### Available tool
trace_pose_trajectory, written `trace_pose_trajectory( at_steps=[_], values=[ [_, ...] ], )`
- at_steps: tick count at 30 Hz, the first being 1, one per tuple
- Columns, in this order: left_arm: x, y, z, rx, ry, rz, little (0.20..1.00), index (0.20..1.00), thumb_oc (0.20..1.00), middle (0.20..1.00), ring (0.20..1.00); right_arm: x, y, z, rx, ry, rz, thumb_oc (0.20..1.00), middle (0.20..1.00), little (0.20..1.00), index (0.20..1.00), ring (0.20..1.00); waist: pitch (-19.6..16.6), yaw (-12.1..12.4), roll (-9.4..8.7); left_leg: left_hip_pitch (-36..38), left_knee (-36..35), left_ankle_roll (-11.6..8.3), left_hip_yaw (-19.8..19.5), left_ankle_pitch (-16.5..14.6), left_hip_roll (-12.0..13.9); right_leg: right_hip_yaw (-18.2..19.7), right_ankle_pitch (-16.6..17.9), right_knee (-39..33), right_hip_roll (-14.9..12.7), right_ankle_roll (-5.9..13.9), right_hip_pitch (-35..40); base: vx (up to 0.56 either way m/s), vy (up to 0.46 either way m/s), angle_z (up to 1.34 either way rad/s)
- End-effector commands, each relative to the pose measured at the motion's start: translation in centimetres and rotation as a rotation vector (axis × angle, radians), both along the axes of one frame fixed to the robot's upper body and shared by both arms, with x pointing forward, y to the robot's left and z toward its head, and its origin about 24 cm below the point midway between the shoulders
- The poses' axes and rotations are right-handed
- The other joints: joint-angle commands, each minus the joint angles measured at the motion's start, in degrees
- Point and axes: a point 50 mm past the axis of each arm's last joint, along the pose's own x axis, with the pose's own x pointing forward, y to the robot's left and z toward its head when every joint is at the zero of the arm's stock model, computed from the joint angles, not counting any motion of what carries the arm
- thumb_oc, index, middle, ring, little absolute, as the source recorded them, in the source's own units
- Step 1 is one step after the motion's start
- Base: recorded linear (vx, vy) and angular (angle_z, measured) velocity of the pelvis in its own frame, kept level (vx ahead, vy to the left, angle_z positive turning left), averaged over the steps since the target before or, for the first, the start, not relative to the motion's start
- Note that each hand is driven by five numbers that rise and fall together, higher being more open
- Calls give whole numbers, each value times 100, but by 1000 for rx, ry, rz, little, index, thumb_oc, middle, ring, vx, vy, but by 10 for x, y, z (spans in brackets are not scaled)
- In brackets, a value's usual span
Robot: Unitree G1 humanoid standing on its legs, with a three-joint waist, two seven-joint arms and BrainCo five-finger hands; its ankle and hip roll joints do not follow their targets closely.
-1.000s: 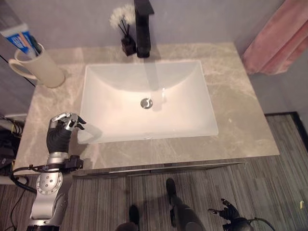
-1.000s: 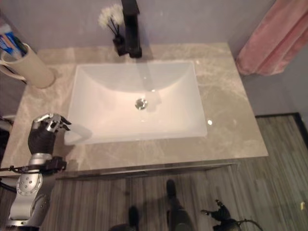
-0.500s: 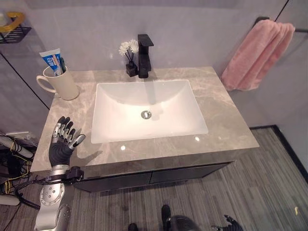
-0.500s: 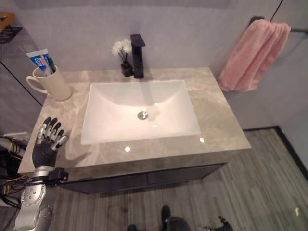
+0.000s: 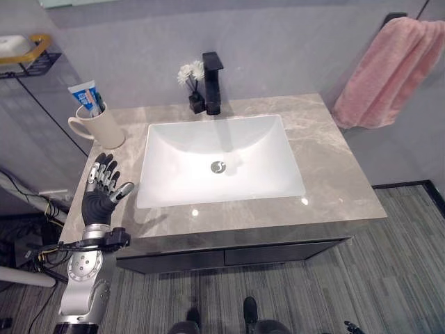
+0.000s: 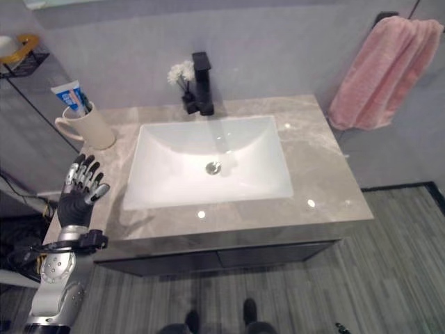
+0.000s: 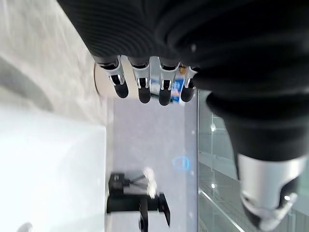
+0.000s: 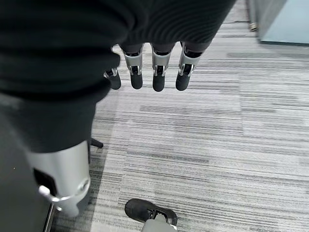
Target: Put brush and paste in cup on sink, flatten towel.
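While my left hand [image 5: 101, 197] hovers spread and empty near the cup [image 5: 101, 129], I risk leaving the bunched towel [image 5: 389, 73] unflattened.

one cream cup [image 5: 99, 127] is standing at the countertop's [image 5: 334, 174] back left corner, holding one toothpaste tube [image 5: 87, 95]; one pink towel [image 5: 389, 73] is hanging, one black faucet [image 5: 213, 83] is standing.

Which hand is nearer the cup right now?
Left. The left hand is raised over the counter just in front of the cup; the right hand hangs low over the floor.
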Motion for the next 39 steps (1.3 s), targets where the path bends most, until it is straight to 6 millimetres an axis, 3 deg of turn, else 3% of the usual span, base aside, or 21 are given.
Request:
trace_pose_trajectory(
  at_steps=[1, 10, 12, 13, 20, 26, 33, 39],
  values=[
    [-1, 9, 25, 74, -109, 20, 1000, 1000, 1000, 1000, 1000, -3, -4, 1, -24, 8, -38, 1000, 1000, 1000, 1000, 1000, -289, -118, -79, 64, -384, 260, 155, 421, -266, 357, -576, 573, -177, 466, 348, 188, 302, -62],
    [-12, 48, 26, 219, -12, 144, 1000, 1000, 1000, 1000, 1000, 29, 11, 5, -7, -47, 146, 1000, 1000, 1000, 1000, 1000, -382, 86, -64, 176, -419, 546, 589, 132, -600, 660, -194, 271, -612, 847, 216, 78, 186, -35],
    [-13, 52, 28, 241, -6, 169, 755, 755, 755, 755, 755, 30, 13, 5, -2, -50, 157, 1000, 1000, 1000, 1000, 1000, -394, 93, -69, 163, -459, 556, 609, 140, -612, 667, -151, 240, -638, 876, 176, 33, 82, -14],
    [-14, 64, 23, 255, 49, 218, 200, 200, 200, 200, 200, 31, 12, 6, -7, -48, 173, 1000, 1000, 1000, 1000, 1000, -385, 85, -72, 137, -534, 566, 643, 157, -629, 669, -55, 187, -673, 920, 105, 19, 55, -11],
    [-24, 84, 31, 308, 84, 265, 200, 200, 200, 200, 200, 14, 5, 3, -9, 14, 137, 1000, 1000, 1000, 1000, 1000, -360, 116, -113, 79, -621, 570, 692, 154, -623, 619, 131, 61, -698, 991, 0, 41, 33, -12],
    [-35, 99, 33, 346, 126, 297, 200, 200, 200, 200, 200, -5, 1, -1, 3, 78, 103, 1000, 1000, 1000, 1000, 1000, -355, 120, -120, 129, -621, 543, 669, 132, -590, 550, 29, 21, -674, 989, 31, 42, 4, -5],
    [-30, 119, 36, 381, 175, 370, 200, 200, 200, 200, 200, 7, 1, 4, 6, 28, 134, 1000, 1000, 1000, 1000, 1000, -321, 73, -108, 110, -621, 494, 682, 134, -538, 514, 1, 12, -627, 997, -43, 20, -5, 1],
    [-22, 125, 44, 433, 185, 388, 200, 200, 200, 200, 200, -1, 0, 3, 12, 58, 131, 1000, 1000, 1000, 1000, 1000, -341, -8, -114, 220, -621, 494, 709, 66, -535, 516, -27, 12, -626, 999, 57, 43, -1, -1]
  ],
)
